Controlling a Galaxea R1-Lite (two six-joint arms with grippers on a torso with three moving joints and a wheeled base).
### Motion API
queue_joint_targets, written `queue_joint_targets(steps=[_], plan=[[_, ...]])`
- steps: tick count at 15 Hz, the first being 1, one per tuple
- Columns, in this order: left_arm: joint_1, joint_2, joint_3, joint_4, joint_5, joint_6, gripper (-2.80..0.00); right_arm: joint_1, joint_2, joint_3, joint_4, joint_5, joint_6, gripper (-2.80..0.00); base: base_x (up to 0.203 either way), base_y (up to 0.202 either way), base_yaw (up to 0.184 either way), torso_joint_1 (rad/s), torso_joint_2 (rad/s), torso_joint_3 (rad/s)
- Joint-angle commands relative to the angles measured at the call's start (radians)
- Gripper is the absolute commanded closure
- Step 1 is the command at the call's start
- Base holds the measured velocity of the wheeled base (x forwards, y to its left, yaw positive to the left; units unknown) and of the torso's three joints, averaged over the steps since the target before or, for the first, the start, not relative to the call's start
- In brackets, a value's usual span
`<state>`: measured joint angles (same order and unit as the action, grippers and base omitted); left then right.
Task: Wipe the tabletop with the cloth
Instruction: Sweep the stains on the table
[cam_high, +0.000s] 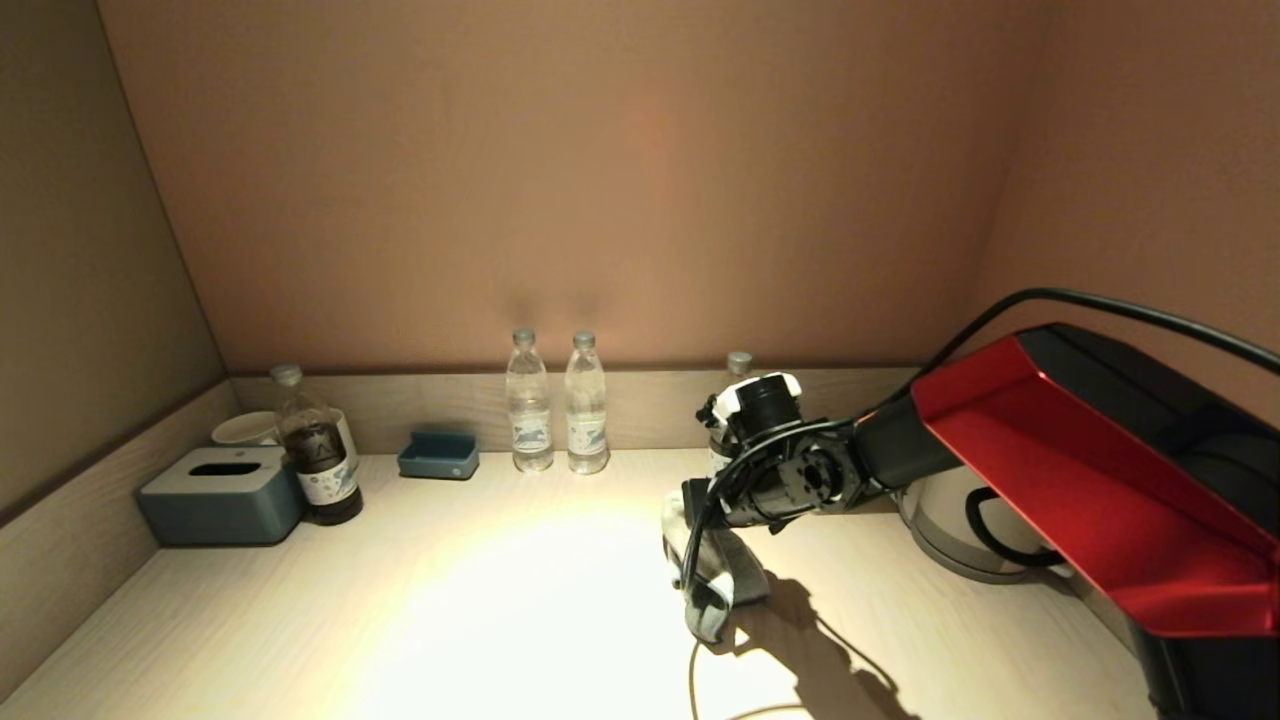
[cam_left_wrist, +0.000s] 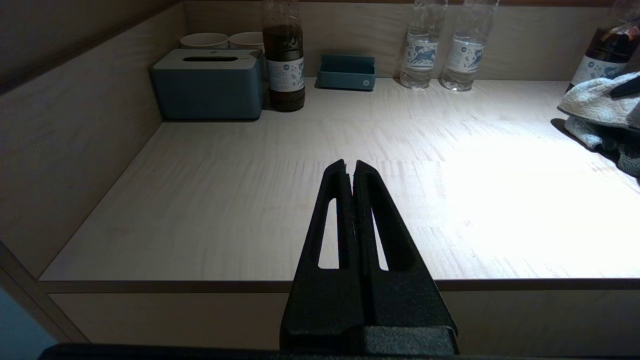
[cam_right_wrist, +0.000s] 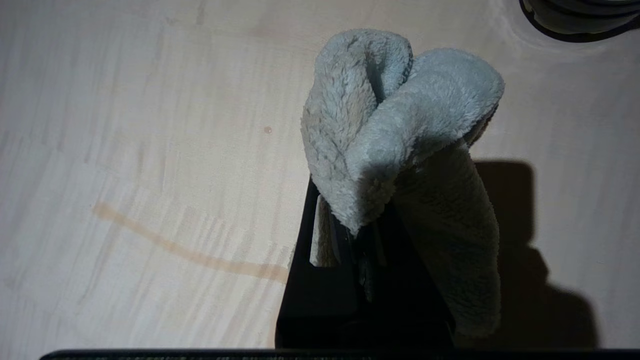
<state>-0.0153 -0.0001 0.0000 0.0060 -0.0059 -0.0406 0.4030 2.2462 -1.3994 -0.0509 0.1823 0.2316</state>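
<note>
A fluffy light grey-blue cloth is clamped in my right gripper over the middle-right of the pale wooden tabletop. In the right wrist view the cloth bunches over the shut gripper and drapes down one side, hiding the fingertips. I cannot tell if the cloth touches the wood. A cable's thin shadow and a small spot mark the tabletop beside it. My left gripper is shut and empty, parked before the table's front edge; the cloth shows far off to its side.
Along the back wall stand a blue-grey tissue box, a dark bottle, cups, a small blue tray, two water bottles and a further bottle behind the right wrist. A kettle sits at the right.
</note>
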Motion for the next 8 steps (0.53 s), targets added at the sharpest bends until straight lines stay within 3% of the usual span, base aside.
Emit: queue_joint_targets(steps=[1,8], plan=[[0.000,0.000,0.000,0.000,0.000,-0.001,0.00,0.000,0.038,-0.003,0.001,-0.005,0.020,0.00,0.000,0.000,0.000,0.000,0.00,0.000],[0.000,0.000,0.000,0.000,0.000,-0.001,0.00,0.011,0.024,-0.027,0.147,-0.003,0.106,0.00,0.000,0.000,0.000,0.000,0.00,0.000]])
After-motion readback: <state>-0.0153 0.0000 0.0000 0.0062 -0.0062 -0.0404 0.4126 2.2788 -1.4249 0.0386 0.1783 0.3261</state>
